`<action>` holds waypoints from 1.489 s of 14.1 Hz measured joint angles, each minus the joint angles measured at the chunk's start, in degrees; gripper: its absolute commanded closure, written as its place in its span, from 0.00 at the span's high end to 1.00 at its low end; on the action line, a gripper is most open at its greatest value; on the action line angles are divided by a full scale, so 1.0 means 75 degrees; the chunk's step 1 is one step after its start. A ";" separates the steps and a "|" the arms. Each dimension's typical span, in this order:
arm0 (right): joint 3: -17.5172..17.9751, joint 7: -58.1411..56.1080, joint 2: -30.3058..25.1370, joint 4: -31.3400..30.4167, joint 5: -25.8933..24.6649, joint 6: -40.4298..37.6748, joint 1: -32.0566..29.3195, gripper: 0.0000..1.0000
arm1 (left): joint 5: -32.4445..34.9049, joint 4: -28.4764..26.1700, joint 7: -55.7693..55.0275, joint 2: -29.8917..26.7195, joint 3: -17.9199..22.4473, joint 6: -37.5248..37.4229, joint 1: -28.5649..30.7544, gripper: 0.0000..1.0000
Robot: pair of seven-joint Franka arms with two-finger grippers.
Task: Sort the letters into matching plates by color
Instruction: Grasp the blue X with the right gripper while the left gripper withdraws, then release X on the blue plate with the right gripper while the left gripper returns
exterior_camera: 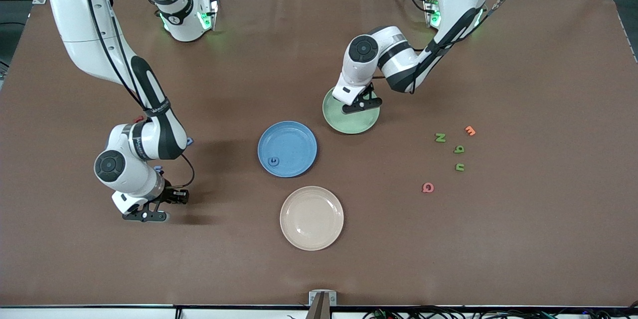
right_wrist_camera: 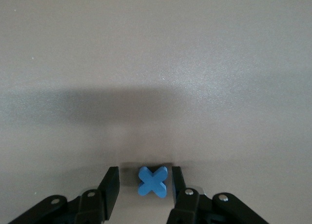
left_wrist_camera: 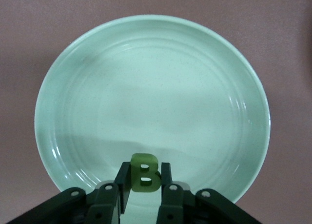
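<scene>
closest to the front camera on the brown tabletop (exterior_camera: 498,239) is the round beige matte plate (exterior_camera: 311,218), sitting bare. a bit farther, toward the right arm's end, the right end effector (right_wrist_camera: 145,181) is down at the tabletop with a small blue foam x (right_wrist_camera: 153,180) between its fingers; neither finger (right_wrist_camera: 176,181) touches the x, each shows a gap, so it's straddling the x, not clamped on it.

toward the left arm's end there's a loose bunch: a pink q-shaped letter (exterior_camera: 427,187) nearest, then three green foam pieces, a u (exterior_camera: 459,167), a 9 (exterior_camera: 459,149) and an n (exterior_camera: 440,137), with an orange e (exterior_camera: 470,130) farthest of that group. all of them well apart from the plates.

mid-table, the round blue matte plate (exterior_camera: 287,148) holds one small blue letter (exterior_camera: 273,161) near its front rim; can't read which letter it is.

farther still, just beside the blue plate, is the round pale green plate (left_wrist_camera: 146,87). the left end effector (left_wrist_camera: 145,181) hangs over its rim, clenched on a green foam b (left_wrist_camera: 144,173) held upright between the fingers, and the letter isn't down on the plate.
</scene>
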 measured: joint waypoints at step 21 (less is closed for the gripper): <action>0.0027 0.0047 0.0096 0.0076 0.0008 -0.0073 -0.0048 0.01 | 0.0050 0.0194 0.5418 -0.1093 0.0053 -0.0952 0.3848 0.99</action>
